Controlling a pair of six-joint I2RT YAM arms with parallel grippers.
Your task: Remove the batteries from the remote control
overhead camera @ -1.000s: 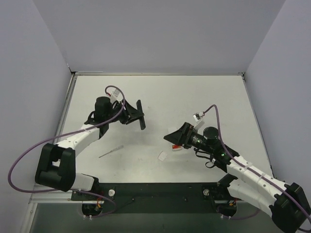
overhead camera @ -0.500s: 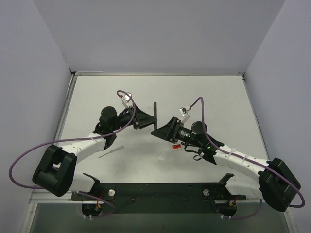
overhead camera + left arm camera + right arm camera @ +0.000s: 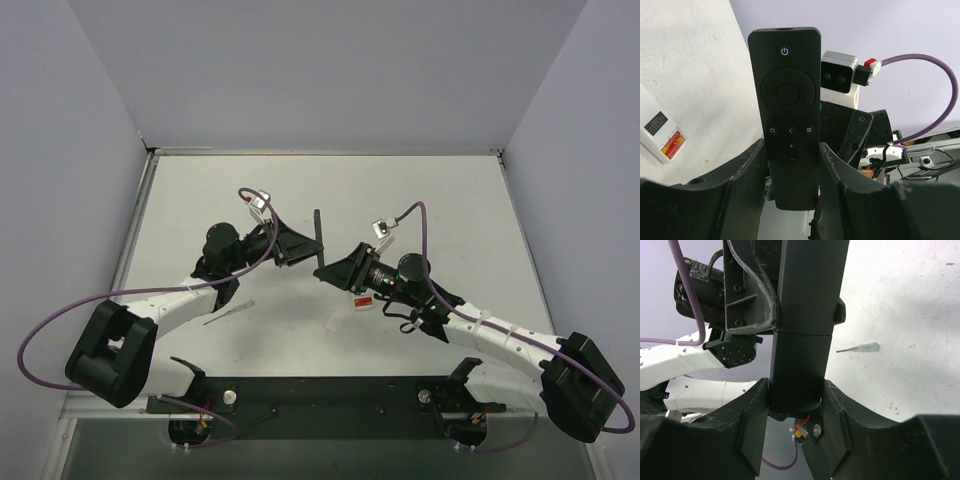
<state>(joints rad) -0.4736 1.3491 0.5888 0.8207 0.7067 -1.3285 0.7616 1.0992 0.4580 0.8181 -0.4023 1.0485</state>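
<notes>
- Above the middle of the table (image 3: 430, 200), the remote control (image 3: 786, 90) is held in the air between the two arms, standing roughly on end in the overhead view.
- The left gripper (image 3: 790, 155) is clenched on the remote control. Its two dark fingers (image 3: 747, 172) press the long edges just below the button cluster, and the button face with the power key is turned toward that wrist camera.
- The right gripper (image 3: 795, 397) comes in from the other side and faces the plain back. Its fingers (image 3: 757, 407) sit against both edges of the near end, so it appears to be grasping the remote control too, though the contact lies in shadow.
- A seam crosses the back of the remote control in the right wrist view. The right fingers clasp the section below it, and a left finger lies on the section above.
- The batteries can be seen in the small white box on the table; the back of the remote control shows only closed black surface.
- A small white box (image 3: 660, 131) with a red-orange patch lies on the table below the right gripper.
- A small white square (image 3: 334, 321) lies near it, toward the arm bases.
- A thin clear-tipped tool (image 3: 858, 347) lies well apart on the left arm's side.
</notes>
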